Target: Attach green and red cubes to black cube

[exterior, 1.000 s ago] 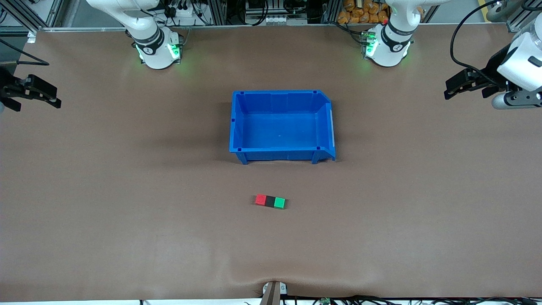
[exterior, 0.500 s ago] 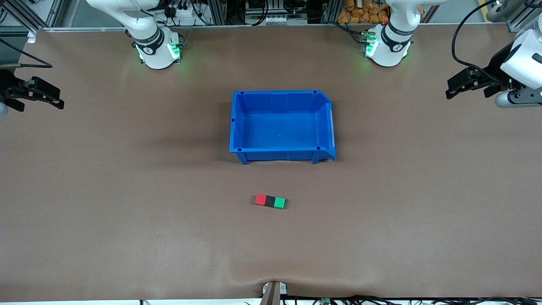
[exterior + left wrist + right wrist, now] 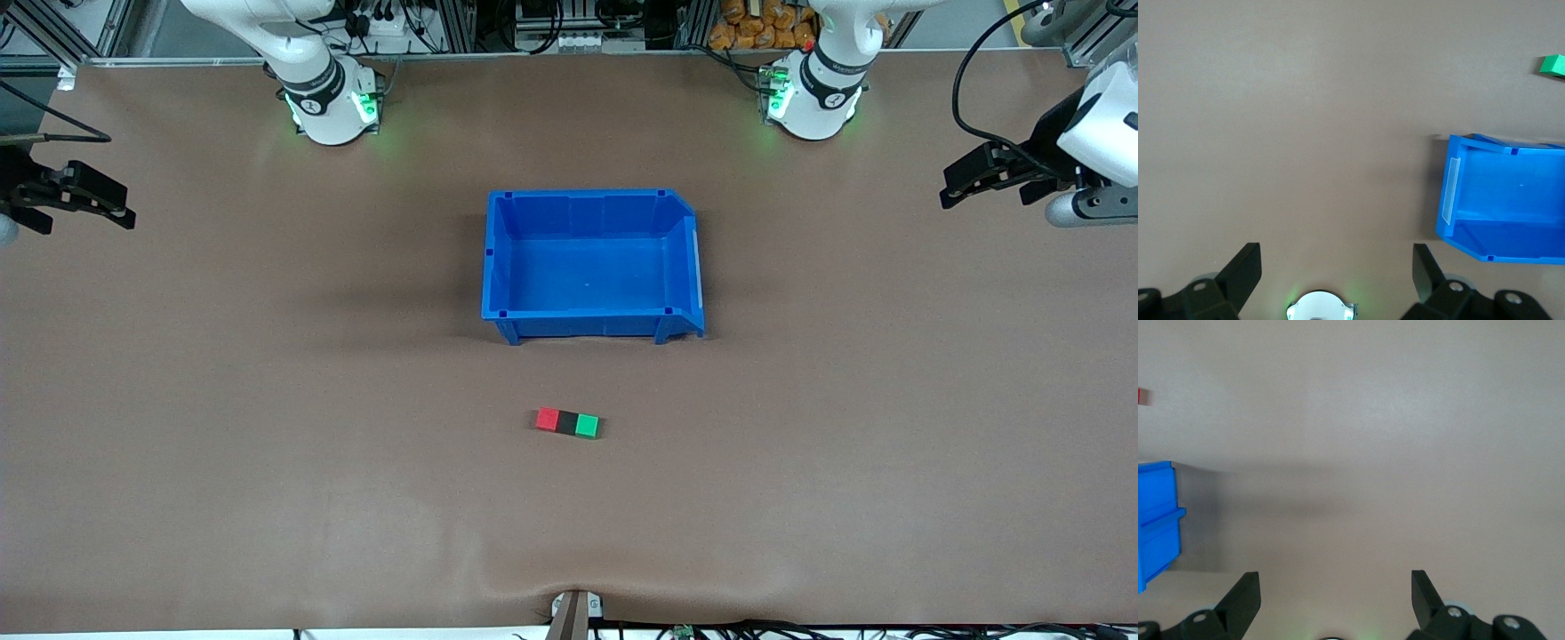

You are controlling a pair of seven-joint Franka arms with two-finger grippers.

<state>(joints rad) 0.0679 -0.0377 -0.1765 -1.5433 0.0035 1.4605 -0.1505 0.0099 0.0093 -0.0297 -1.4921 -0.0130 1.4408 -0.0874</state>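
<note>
Over the table's edge at the left arm's end, well apart from the blue bin [image 3: 593,265], I see the left gripper [image 3: 994,176] hanging with its two fingers spread wide and nothing between them. My left wrist view confirms it: both black fingers [image 3: 1245,270] stand apart over bare brown mat. At the right arm's end, equally well apart from the bin, the right gripper [image 3: 80,191] hangs the same way, fingers released and empty, as the right wrist view shows [image 3: 1245,593]. Both arms wait.

I count two arms, one bin and three cubes. The cubes sit in a single row nearer to the front camera than the bin, apart from it: the red cube [image 3: 548,419] toward the right arm's end, the black cube [image 3: 566,422] in the middle, and the green cube [image 3: 587,426] toward the left arm's end. Red and green each touch the black one, so the row reads as joined. The bin holds nothing that I can see.

Only the front view gives me all three cubes together. My left wrist view catches the green cube [image 3: 1553,65] at the frame's edge plus part of the bin [image 3: 1501,200], but no black or red. My right wrist view shows a sliver of red [image 3: 1140,396] and one corner of the bin [image 3: 1158,520].
</note>
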